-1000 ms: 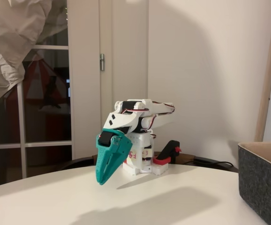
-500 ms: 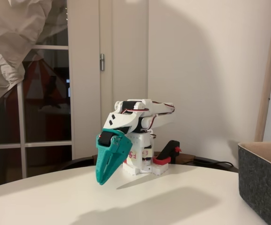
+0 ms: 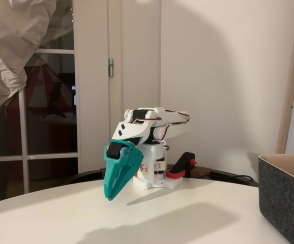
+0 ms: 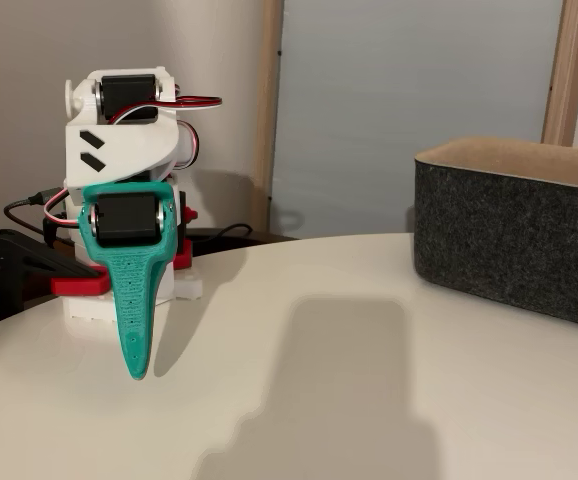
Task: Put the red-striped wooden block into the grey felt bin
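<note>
Folded arm; gripper (image 3: 111, 195) tips together, holding nothing. Bin (image 4: 514, 230) stands well apart. Wooden block not in view.

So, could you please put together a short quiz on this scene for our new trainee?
1. True or false: the gripper is folded down near the arm's base, its fingers pointing at the white table.
2. Where does the grey felt bin sit in both fixed views: A) left edge, B) right edge, C) behind the arm?
3. Fill in: the gripper's fingers are ___ in colour.

Key:
1. True; the fingers are shut and hold nothing.
2. B.
3. Teal.
</note>
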`<move>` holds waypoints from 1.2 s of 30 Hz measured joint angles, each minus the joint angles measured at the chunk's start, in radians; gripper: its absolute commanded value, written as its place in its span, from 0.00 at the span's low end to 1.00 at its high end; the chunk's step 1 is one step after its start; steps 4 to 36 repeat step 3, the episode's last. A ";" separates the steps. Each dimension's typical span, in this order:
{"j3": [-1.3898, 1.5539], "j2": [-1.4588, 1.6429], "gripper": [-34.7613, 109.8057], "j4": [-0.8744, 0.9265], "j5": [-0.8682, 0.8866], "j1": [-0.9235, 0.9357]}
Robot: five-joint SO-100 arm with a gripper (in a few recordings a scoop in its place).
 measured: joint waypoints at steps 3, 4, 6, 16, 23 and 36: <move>0.000 0.000 0.24 0.000 0.000 0.000; 0.000 0.000 0.24 0.000 0.000 0.000; 0.000 0.000 0.24 0.000 0.000 0.000; 0.000 0.000 0.24 0.000 0.000 0.000; 0.000 0.000 0.24 0.000 0.000 0.000; 0.000 0.000 0.24 0.000 0.000 0.000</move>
